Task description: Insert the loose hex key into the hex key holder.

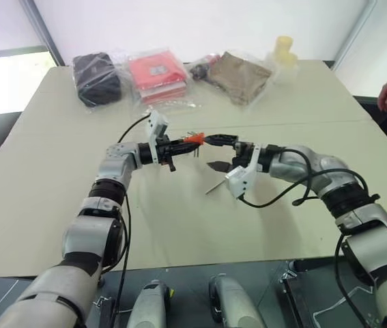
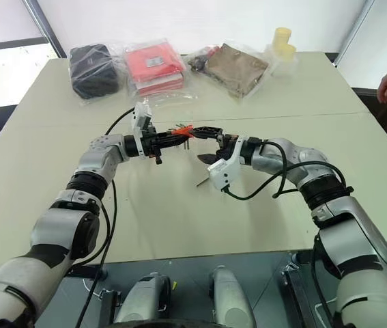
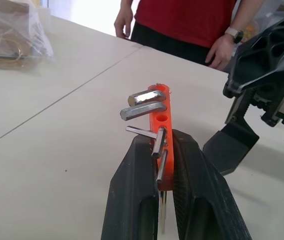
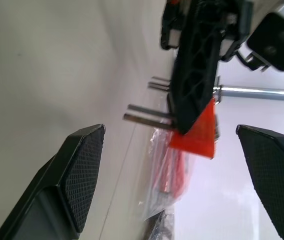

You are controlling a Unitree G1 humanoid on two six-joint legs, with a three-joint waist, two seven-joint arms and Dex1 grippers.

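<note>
Two hands meet above the middle of the bench [image 1: 56,198]: my left hand [image 1: 179,145] squeezes the hex key holder [image 1: 193,139], my right hand [image 1: 218,152] gapes wide beside it, so I should back away slowly, not bumping the keys.

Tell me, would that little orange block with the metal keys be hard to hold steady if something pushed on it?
Probably a bit. The hex key holder looks like rigid plastic, so it shouldn't flex. But the left gripper pinches only its lower end, so a push near the top might pivot it. Its smooth sides could slip.
</note>
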